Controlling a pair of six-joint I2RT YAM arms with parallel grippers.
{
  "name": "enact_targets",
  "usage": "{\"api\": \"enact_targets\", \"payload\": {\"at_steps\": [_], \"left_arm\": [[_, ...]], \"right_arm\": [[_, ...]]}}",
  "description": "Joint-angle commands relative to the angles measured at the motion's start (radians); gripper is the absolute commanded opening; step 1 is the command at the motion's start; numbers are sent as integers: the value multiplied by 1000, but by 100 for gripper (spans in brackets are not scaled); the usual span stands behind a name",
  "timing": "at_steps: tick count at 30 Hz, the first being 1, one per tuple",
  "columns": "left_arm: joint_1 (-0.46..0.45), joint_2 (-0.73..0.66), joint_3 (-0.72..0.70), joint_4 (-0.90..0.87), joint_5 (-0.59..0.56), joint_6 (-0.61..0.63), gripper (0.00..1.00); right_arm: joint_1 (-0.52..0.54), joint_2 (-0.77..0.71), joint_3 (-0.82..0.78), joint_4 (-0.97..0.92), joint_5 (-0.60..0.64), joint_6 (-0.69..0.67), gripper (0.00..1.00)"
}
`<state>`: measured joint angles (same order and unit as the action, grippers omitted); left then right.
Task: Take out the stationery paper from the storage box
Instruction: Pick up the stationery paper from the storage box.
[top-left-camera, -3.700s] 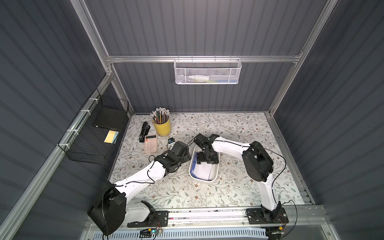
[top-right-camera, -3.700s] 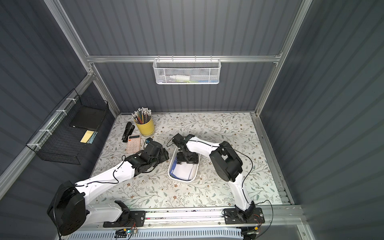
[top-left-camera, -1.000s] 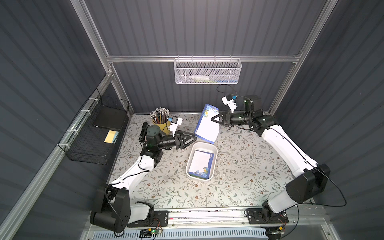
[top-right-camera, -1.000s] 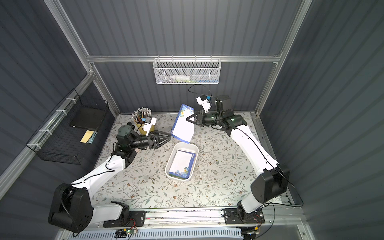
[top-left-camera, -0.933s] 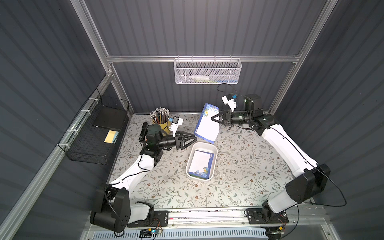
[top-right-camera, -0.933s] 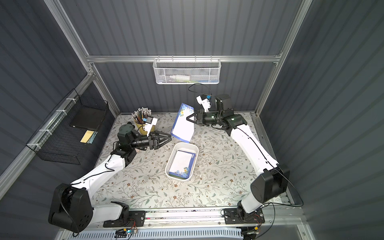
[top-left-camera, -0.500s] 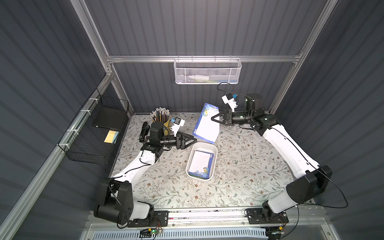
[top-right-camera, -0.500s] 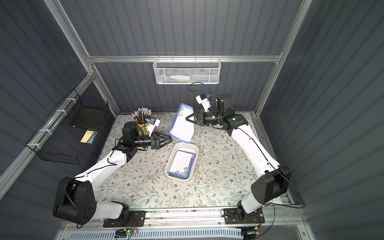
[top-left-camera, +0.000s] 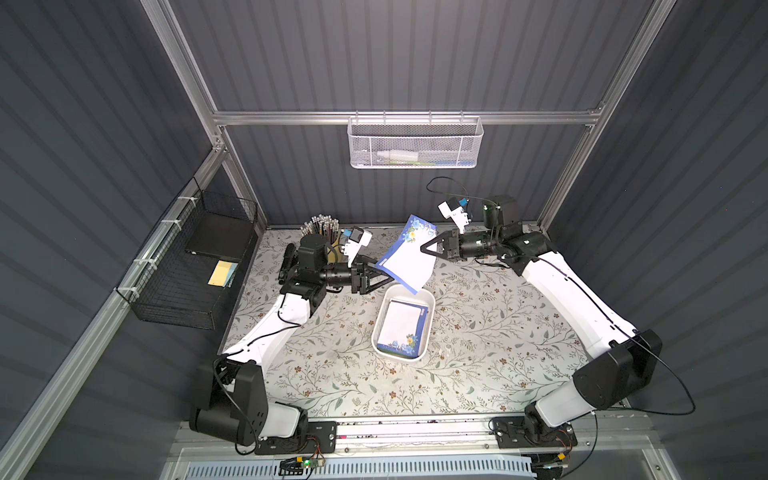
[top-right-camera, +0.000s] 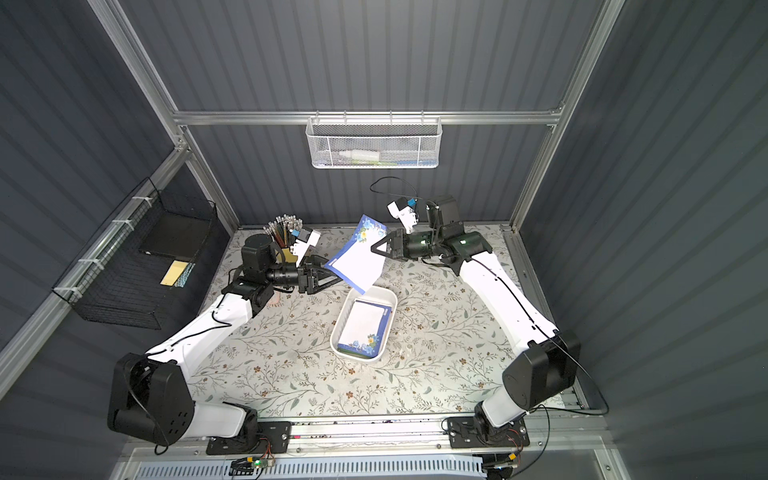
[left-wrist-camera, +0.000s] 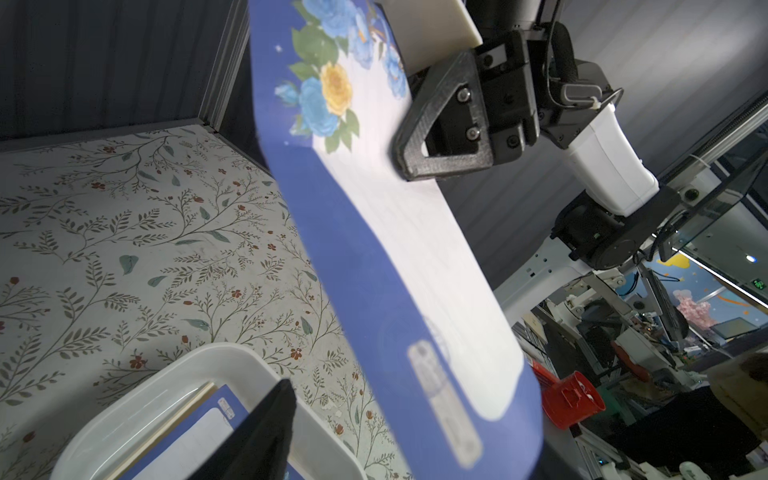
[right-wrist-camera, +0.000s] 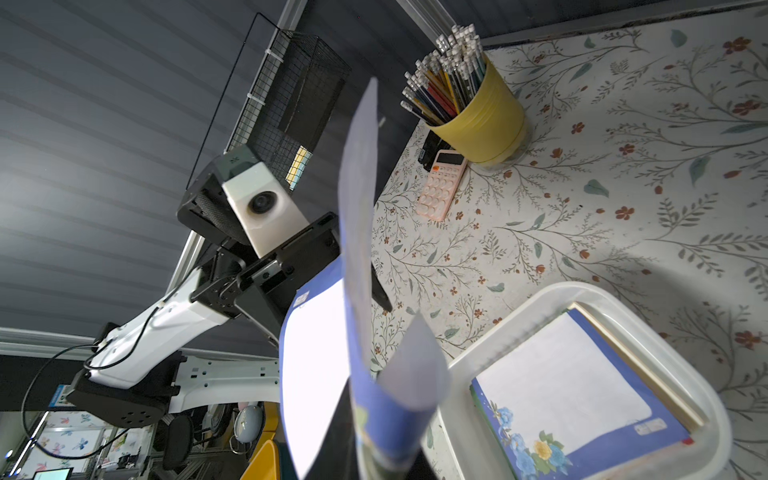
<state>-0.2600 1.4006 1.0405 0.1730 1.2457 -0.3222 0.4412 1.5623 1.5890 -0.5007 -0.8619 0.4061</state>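
The right gripper (top-left-camera: 427, 249) has its jaws pinched together on one long edge of a blue-bordered stationery sheet (top-left-camera: 405, 261), close to the flowered end. It holds the sheet in the air above the far end of the storage box (top-left-camera: 430, 308), clear of the rim. The sheet hangs tilted and slightly curled. Its flowered corner is highest and farthest from the box, and its opposite short end droops toward the box's far rim without touching it. The left gripper (top-left-camera: 379, 276) reaches in level from the box's far-left side with its jaws spread apart, gripping nothing. The sheet's lower left corner lies right at the mouth of those jaws, but whether it touches them cannot be told. In the left wrist view one dark finger (left-wrist-camera: 266, 432) shows in front of the box while the sheet sweeps across above it. Inside the box lies the remaining stationery stack (top-left-camera: 401, 329). Its top sheet has the same blue border, with the flowers at the near end, and tan sheet edges show underneath in the right wrist view. The box rests on the floral table cover (top-left-camera: 498, 332) between the two arms. Far-left of the box stand a yellow pencil cup (right-wrist-camera: 484, 120) and, just beside it, a pink calculator (right-wrist-camera: 441, 185). A black wire basket (top-left-camera: 195, 266) holding a yellow pad (top-left-camera: 219, 273) hangs on the wall left of the box. A white mesh basket (top-left-camera: 415, 143) hangs on the wall beyond the box.
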Motion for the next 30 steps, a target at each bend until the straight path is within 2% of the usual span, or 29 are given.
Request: {"api": "enact_targets", "payload": {"at_steps": [1,3,10,21,30], "left_arm": [[5,6,54,-200,102,180,71],[5,-2,50,-234,122,211,71],[5,-36,16,-207,104,189,72],[6,50,46,-216,101,214,72],[5,73,67,-221,110,216,68]], "right_arm": [[-4,8,-1,-33,48,-49,11],[-10,16,5,-41,52,-53,11],[-17,31,33,-73,61,-76,11],[-9,-13,-38,13,-51,-34,12],[24,0,-77,26,-75,-40,13]]}}
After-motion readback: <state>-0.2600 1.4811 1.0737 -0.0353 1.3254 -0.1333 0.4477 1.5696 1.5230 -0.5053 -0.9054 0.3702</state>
